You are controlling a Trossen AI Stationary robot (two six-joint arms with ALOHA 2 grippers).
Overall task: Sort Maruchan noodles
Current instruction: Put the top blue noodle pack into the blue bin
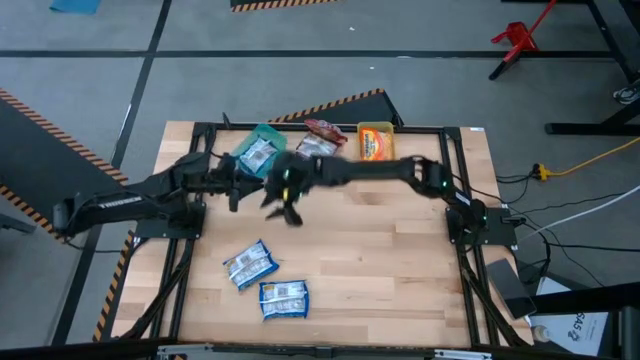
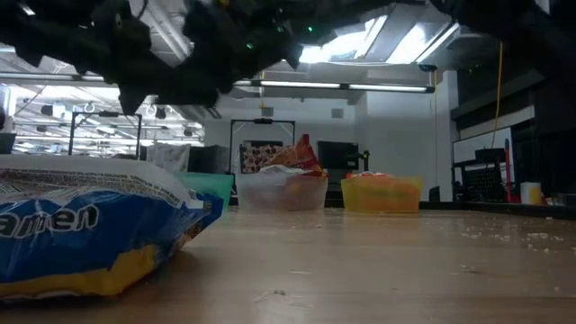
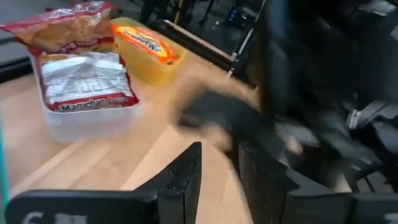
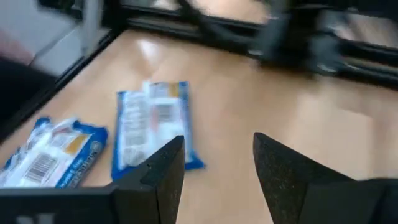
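Two blue Maruchan noodle packets (image 1: 250, 265) (image 1: 284, 298) lie flat on the wooden table near its front edge; the right wrist view shows them too (image 4: 149, 130) (image 4: 50, 152). Another blue packet (image 1: 258, 152) rests in the green bin (image 1: 272, 131). Red packets (image 1: 322, 138) sit in the clear bin (image 3: 87, 118), and an orange packet (image 1: 375, 145) in the yellow bin (image 1: 375, 127). My right gripper (image 4: 217, 162) hangs open above the table, left of its middle (image 1: 288, 208), empty. My left gripper (image 3: 219, 168) is open and empty, just left of it (image 1: 234, 190), in front of the green bin.
The three bins stand in a row along the table's far edge. A black frame (image 1: 452, 180) runs around the tabletop. My two arms come close together left of the table's middle; the right arm (image 3: 311, 93) fills much of the left wrist view. Bare wood lies at the right.
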